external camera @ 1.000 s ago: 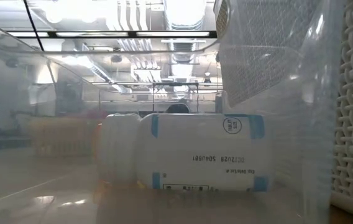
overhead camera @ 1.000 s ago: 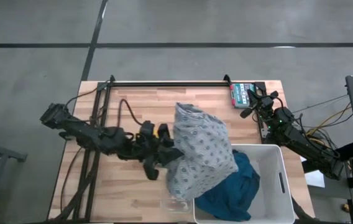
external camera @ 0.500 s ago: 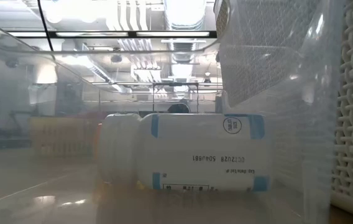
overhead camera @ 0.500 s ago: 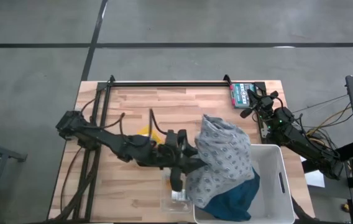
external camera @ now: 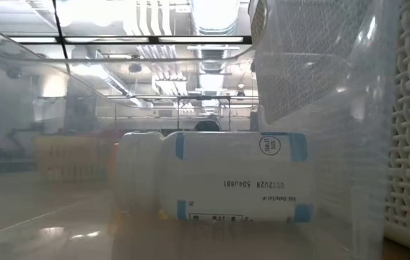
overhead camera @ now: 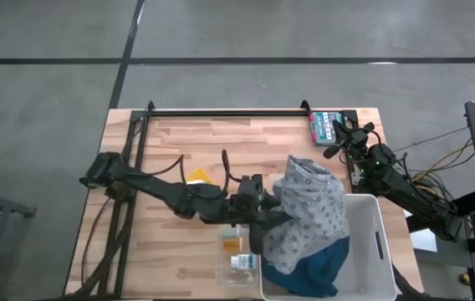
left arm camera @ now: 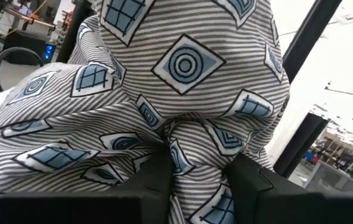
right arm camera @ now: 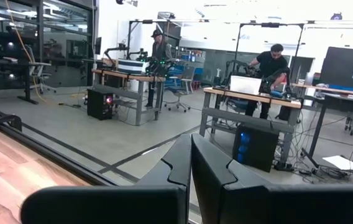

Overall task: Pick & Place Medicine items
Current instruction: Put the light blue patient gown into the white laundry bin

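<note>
Bottle [external camera: 234, 177] print "OCT2028", left hand [left arm camera: 195, 168] pinching cloth [left arm camera: 164, 93]

**Cloth carried toward the bin**

We see the left gripper [overhead camera: 264, 219] has swung the grey patterned cloth [overhead camera: 309, 213] rightward over the white bin [overhead camera: 380, 238], uncovering the orange item [overhead camera: 232, 237] and white bottle [overhead camera: 242, 262].
</note>
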{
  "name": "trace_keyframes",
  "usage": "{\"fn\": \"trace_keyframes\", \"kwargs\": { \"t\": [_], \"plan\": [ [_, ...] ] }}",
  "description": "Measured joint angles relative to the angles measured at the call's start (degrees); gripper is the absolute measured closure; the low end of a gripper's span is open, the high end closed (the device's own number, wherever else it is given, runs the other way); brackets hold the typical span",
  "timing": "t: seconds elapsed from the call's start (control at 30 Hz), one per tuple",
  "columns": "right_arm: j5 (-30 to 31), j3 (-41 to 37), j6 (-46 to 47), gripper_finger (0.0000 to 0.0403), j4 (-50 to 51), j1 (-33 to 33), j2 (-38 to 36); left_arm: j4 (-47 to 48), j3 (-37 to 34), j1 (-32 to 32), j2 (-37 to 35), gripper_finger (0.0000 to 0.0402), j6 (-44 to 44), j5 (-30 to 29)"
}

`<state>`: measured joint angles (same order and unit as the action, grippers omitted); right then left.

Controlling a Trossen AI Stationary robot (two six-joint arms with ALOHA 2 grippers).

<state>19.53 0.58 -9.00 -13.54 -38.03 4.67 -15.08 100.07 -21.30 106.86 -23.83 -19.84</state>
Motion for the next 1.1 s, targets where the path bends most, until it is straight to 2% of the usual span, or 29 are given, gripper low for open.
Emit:
{"fn": "trace_keyframes", "kwargs": {
  "t": [0.6, 1.1],
  "plan": [
    [0.0, 0.0, 0.0, 0.0394, 0.0, 0.0, 0.1, 0.1, 0.0, 1.8, 7.7, 0.0304, -0.1, 0.4],
    [0.0, 0.0, 0.0, 0.0394, 0.0, 0.0, 0.0, 4.5, -0.1, 2.8, 8.5, 0.0304, -0.1, 0.6]
  ]
}}
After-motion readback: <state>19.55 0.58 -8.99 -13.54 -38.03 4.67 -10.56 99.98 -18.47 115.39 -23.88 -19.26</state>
